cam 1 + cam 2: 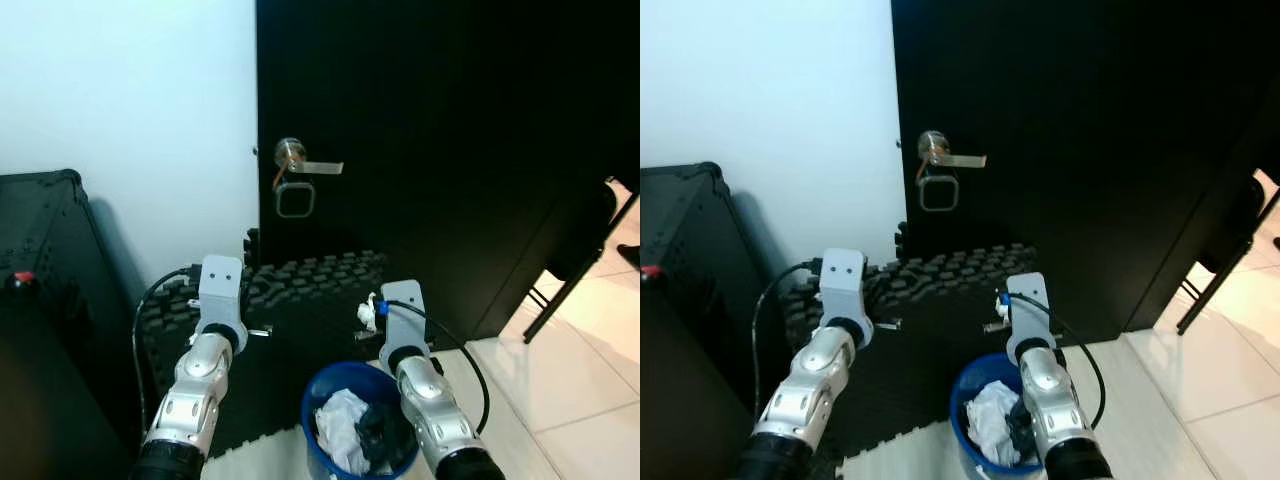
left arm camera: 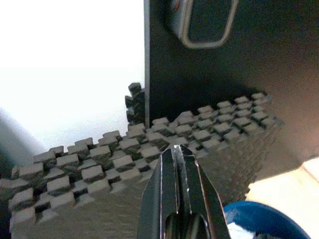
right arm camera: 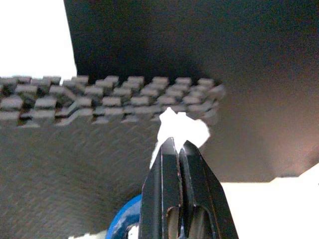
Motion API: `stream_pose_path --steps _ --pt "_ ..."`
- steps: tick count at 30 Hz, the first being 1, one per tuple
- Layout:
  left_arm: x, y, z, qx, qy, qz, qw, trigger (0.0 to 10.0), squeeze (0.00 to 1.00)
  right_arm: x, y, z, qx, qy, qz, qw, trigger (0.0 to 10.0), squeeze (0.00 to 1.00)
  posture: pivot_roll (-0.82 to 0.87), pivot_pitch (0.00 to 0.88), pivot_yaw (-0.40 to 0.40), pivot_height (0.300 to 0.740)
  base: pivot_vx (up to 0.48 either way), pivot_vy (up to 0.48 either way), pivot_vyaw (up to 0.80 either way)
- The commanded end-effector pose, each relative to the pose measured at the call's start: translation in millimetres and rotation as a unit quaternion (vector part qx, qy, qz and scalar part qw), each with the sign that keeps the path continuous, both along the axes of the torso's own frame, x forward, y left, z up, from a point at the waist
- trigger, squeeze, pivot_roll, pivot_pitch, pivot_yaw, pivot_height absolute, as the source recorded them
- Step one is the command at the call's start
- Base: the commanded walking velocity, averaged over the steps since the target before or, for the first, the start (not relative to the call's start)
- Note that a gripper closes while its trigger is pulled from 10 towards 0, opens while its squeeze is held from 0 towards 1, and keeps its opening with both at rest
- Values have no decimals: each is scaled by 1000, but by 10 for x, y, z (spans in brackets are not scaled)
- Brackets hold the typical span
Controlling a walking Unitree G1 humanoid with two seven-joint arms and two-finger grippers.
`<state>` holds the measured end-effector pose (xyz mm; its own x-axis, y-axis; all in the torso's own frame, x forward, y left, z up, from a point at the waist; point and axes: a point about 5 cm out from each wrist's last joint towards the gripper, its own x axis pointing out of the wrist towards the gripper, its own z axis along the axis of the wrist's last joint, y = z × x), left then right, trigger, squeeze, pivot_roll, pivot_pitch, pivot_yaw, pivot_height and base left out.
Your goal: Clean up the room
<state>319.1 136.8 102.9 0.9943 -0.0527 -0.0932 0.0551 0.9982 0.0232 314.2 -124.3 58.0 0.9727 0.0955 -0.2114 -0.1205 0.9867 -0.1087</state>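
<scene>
The left gripper [image 2: 180,152] hangs with its fingers pressed together on nothing, above the dark foam mats [image 2: 99,164]. The right gripper [image 3: 175,143] pinches a small crumpled white paper scrap [image 3: 180,127] at its fingertips, above and just beyond the blue bin [image 1: 330,385] holding white and dark rubbish.

Before me: black door [image 1: 450,150] with a silver lever handle [image 1: 305,165]; white wall [image 1: 130,120] at its left edge; black case [image 1: 45,290] at far left; chair leg [image 1: 575,285] at right.
</scene>
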Motion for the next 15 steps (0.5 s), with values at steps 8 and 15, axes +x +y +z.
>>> stream_pose_path --steps 8,15 --pt "-17 -37 -129 30 32 -25 999 10000 0 -58 -65 -244 -49 84 17 995 10000 0 29 0 -69 740 0 0 0" --pt "-15 -56 -166 49 41 -39 997 10000 0 -97 -78 -348 -93 115 41 988 10000 0 30 0 -71 740 0 0 0"
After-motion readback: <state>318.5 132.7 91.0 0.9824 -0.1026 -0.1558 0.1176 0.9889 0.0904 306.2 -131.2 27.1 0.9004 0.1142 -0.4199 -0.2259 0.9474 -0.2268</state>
